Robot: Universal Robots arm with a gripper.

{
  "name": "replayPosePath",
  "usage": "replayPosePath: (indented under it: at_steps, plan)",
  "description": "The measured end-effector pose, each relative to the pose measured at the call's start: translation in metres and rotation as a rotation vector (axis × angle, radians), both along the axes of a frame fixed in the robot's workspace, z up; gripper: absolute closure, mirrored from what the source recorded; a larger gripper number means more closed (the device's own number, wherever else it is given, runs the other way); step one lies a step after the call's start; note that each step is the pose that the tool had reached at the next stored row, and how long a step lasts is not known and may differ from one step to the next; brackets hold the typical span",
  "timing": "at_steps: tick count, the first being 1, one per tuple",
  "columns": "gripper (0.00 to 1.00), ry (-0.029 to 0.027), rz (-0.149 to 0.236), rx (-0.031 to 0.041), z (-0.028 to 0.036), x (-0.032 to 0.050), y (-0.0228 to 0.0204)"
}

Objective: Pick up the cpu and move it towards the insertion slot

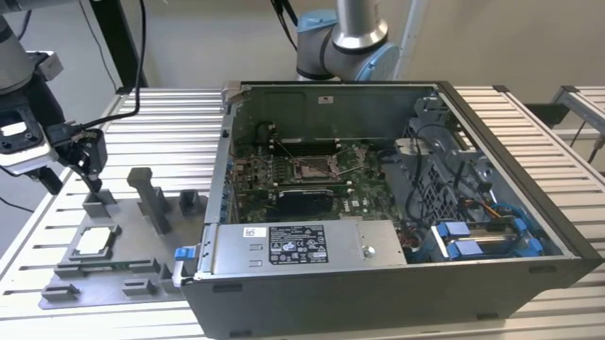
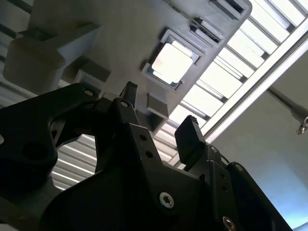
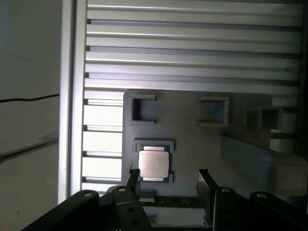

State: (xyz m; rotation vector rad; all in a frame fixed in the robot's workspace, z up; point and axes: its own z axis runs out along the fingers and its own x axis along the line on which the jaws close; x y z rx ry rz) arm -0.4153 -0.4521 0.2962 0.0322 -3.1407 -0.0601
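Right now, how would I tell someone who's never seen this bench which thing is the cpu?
Start at the open computer case; on the exterior view's left of it, a grey tray lies on the slatted table. The cpu sits in a square recess in it: the one flat, silvery-white square among grey plastic blocks.

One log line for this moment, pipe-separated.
stage: pre-grasp | pincer: open, empty, over tray | cpu: seated in tray, untouched | slot: in case, apart from pincer
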Motion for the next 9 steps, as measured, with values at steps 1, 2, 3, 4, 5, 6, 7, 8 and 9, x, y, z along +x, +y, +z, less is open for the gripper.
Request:
replayPosePath:
  at_steps: [1, 2, 3, 4, 5, 6, 7, 8, 9]
  plan:
    - [0.0, -0.0001, 0.0, 0.0001, -0.0006, 0.0, 0.0]
    - [0.0, -0.0003, 0.0, 0.0002, -0.0012, -0.0001, 0.0]
    - [0.0, -0.0003, 0.0, 0.0002, -0.0018, -0.0001, 0.0]
    - [0.0, -0.0003, 0.0, 0.0002, -0.0023, -0.0001, 0.0]
    - [0.0, -0.0002, 0.0, 0.0002, -0.0026, -0.0001, 0.0]
    - [0.0, -0.0002, 0.0, 0.0002, -0.0029, -0.0001, 0.0]
    - [0.0, -0.0002, 0.0, 0.0002, -0.0031, -0.0002, 0.0]
    - [0.0, -0.0003, 0.0, 0.0003, -0.0034, -0.0002, 0.0]
    - [0.0, -0.0003, 0.0, 0.0003, -0.0035, -0.0001, 0.0]
